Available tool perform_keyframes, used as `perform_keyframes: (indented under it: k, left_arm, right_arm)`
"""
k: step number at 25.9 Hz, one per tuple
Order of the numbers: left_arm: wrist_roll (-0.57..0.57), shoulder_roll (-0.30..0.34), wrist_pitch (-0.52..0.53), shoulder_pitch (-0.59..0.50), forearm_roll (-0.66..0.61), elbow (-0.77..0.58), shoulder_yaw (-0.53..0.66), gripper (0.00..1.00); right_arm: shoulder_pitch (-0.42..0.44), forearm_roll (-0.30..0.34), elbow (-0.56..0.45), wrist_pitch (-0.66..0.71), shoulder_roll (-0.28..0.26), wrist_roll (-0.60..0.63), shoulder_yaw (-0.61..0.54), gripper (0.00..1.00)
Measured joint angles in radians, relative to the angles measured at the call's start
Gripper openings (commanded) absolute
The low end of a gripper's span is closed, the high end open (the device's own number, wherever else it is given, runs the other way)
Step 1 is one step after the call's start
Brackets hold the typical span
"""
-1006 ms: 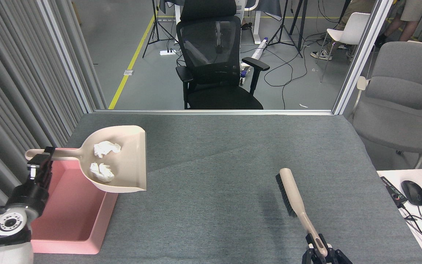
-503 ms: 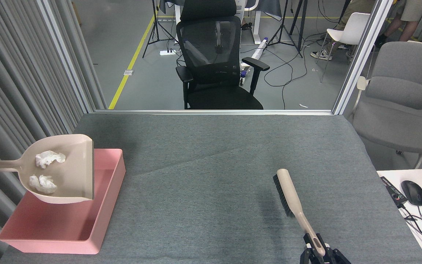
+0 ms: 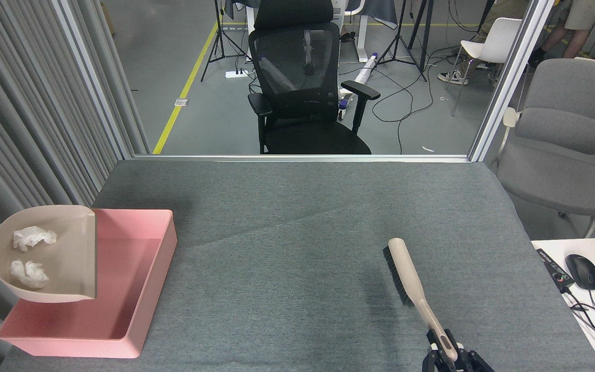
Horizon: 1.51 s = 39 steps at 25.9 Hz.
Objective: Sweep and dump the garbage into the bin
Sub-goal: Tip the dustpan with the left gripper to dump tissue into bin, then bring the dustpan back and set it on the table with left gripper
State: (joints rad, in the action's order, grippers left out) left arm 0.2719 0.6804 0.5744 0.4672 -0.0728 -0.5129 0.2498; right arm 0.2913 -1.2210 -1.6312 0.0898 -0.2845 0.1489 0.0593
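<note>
We have carried the dustpan [image 3: 52, 256] leftward over the last second: it started above the right wall of the bin [image 3: 137, 289] and now hangs over the bin's left side, at the table's [image 3: 297, 248] front-left corner, its open lip facing right over the bin floor. The pan is level, so nothing has been dumped yet; we judge that a tilt toward the lip comes next.

Our left tool has left the view with this shift; only the handle runs off the left edge, so we cannot tell its state. Our right tool [image 3: 452, 356], at the front edge, is closed on the handle of the brush [image 3: 408, 279], which has barely moved.

Count: two tissue wads [image 3: 31, 237] in the pan, one dustpan, one bin, one brush.
</note>
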Motion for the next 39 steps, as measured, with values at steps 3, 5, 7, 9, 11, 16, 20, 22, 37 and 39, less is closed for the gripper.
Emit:
perform_keyframes:
  k: [3, 5, 7, 9, 11, 16, 20, 22, 37, 39]
  left_arm:
    - [-0.012, 0.008, 0.051, 0.034, -0.088, 0.021, 0.001, 0.18]
    - [-0.013, 0.01, 0.068, 0.049, -0.152, 0.007, 0.001, 0.18]
    - [-0.028, 0.014, 0.086, 0.061, -0.229, -0.025, 0.004, 0.18]
    - [-0.029, 0.017, 0.091, 0.068, -0.299, -0.06, 0.007, 0.18]
    - [-0.031, 0.019, 0.095, 0.081, -0.349, -0.084, 0.009, 0.18]
    - [-0.032, 0.019, 0.087, 0.109, -0.391, -0.083, 0.017, 0.18]
    - [-0.016, 0.015, 0.05, 0.15, -0.334, -0.016, 0.039, 0.18]
    - [0.016, 0.011, 0.005, 0.164, -0.263, 0.008, 0.043, 0.18]
    - [0.018, -0.42, -0.418, -0.019, -0.007, -0.611, -0.021, 0.19]
    - [0.006, -0.507, -0.393, -0.059, -0.089, -0.637, -0.027, 0.19]
  right_arm:
    - [-0.001, 0.0, -0.002, 0.001, 0.002, 0.0, 0.0, 0.25]
    - [-0.001, 0.0, -0.002, 0.001, 0.003, 0.004, 0.0, 0.25]
    - [-0.001, 0.0, -0.003, 0.001, 0.004, 0.005, -0.001, 0.25]
    - [-0.001, 0.0, -0.004, 0.001, 0.004, 0.006, -0.001, 0.25]
    - [0.0, 0.0, -0.006, 0.001, 0.004, 0.006, -0.001, 0.25]
    - [0.0, 0.001, -0.008, 0.001, 0.005, 0.006, -0.001, 0.25]
    - [0.0, 0.001, -0.008, 0.001, 0.004, 0.006, -0.001, 0.25]
    - [0.0, 0.001, -0.008, 0.001, 0.003, 0.006, -0.001, 0.25]
    - [-0.001, 0.002, -0.009, -0.005, 0.0, 0.01, -0.007, 0.25]
    - [-0.002, 0.002, -0.009, -0.007, -0.002, 0.01, -0.008, 0.25]
